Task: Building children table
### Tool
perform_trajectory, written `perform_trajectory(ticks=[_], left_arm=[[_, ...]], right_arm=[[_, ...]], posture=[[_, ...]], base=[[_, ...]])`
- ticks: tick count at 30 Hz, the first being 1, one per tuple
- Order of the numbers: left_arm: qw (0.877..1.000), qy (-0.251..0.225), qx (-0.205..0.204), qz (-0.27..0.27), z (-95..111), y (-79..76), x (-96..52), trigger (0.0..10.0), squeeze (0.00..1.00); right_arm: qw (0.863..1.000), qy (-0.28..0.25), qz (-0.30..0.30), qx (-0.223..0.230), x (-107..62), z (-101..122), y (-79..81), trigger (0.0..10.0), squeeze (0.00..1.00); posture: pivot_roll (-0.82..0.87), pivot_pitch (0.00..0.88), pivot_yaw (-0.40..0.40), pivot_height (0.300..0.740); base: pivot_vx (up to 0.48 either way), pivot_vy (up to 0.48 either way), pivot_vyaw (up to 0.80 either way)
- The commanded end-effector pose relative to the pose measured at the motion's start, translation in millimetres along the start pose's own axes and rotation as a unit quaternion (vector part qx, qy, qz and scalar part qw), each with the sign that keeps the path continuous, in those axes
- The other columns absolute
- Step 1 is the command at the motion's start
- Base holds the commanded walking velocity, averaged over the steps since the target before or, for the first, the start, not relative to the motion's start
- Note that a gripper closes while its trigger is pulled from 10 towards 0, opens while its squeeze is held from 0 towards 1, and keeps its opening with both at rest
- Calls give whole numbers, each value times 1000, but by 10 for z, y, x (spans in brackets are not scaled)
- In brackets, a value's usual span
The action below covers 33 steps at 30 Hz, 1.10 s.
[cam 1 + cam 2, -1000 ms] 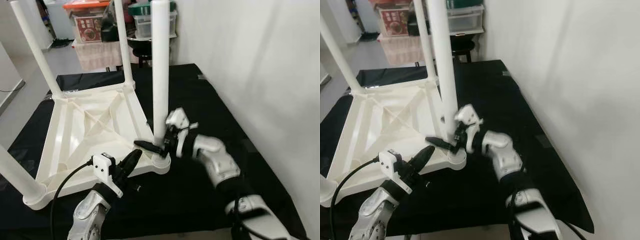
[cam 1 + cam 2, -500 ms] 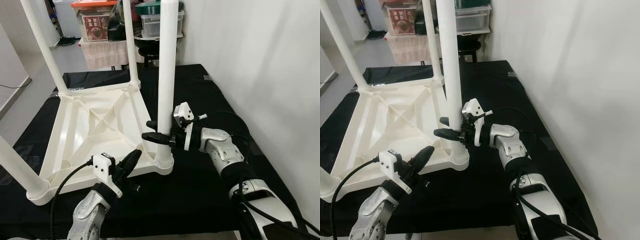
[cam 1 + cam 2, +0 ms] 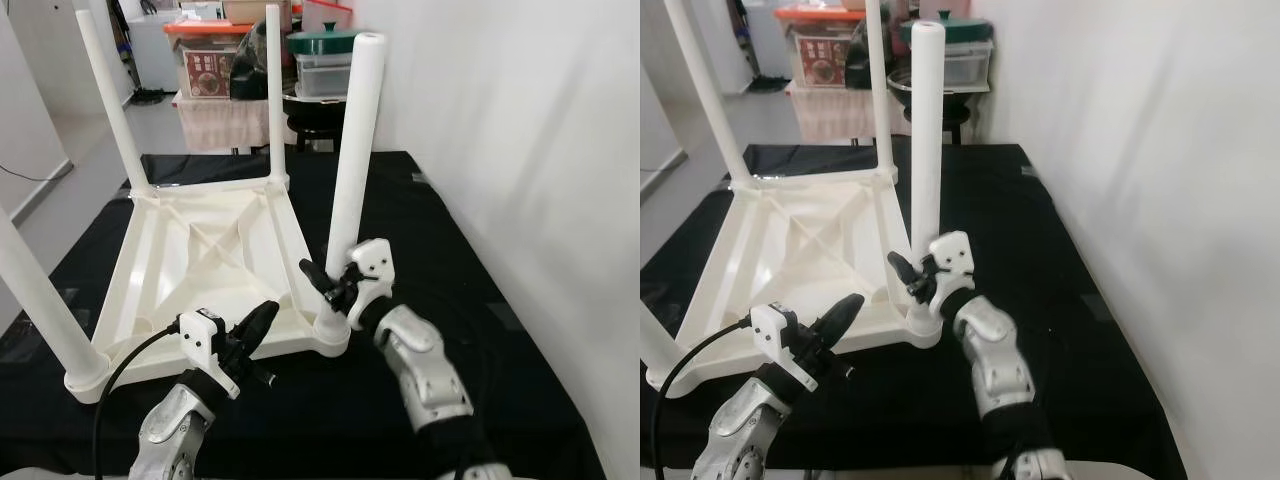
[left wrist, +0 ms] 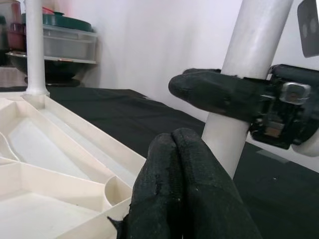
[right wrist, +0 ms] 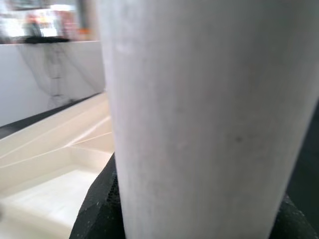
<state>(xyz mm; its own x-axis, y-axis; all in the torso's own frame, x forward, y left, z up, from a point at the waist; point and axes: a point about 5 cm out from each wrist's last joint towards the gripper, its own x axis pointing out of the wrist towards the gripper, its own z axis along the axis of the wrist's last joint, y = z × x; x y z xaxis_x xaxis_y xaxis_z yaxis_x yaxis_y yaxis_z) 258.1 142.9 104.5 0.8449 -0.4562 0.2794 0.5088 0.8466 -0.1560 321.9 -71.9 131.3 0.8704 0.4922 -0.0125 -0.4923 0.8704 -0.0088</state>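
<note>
White table (image 3: pixel 200 260): lying upside down on a black cloth (image 3: pixel 400 190), legs pointing up. Near-right leg (image 3: pixel 352 150): standing in its corner socket, leaning slightly. Right gripper (image 3: pixel 322 287): clamping this leg low down; its wrist view is showing the leg close between the fingers. Left gripper (image 4: pixel 174 189): fingers pressed together, holding nothing, hovering beside that corner. Storage boxes (image 3: pixel 210 60) standing behind; their labels are unreadable.

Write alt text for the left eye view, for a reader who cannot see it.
The right gripper is clamped around the base of a white table leg standing in the near corner of an upturned white table top on black cloth. The left gripper, fingers shut, points at that corner.
</note>
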Motion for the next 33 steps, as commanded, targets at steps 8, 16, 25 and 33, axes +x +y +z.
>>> perform_trajectory(ticks=[8,16,25,33], left_arm=[[1000,11,-5,-7,-50,2,16,10000,0],[999,35,14,-37,-90,-89,-27,10000,0],[997,50,22,-49,-120,-196,-226,10000,0],[997,55,27,-37,-148,-229,-334,10000,0]], right_arm=[[996,76,54,13,162,-220,147,10000,1000],[987,38,159,-7,225,90,59,10000,278],[959,50,265,-81,115,193,-393,10000,0],[960,46,273,-51,106,293,-639,0,0]], posture=[[27,0,1,740],[28,0,11,740],[27,0,23,740],[22,0,27,740]], base=[[0,0,0],[0,0,0],[0,0,0],[0,0,0]])
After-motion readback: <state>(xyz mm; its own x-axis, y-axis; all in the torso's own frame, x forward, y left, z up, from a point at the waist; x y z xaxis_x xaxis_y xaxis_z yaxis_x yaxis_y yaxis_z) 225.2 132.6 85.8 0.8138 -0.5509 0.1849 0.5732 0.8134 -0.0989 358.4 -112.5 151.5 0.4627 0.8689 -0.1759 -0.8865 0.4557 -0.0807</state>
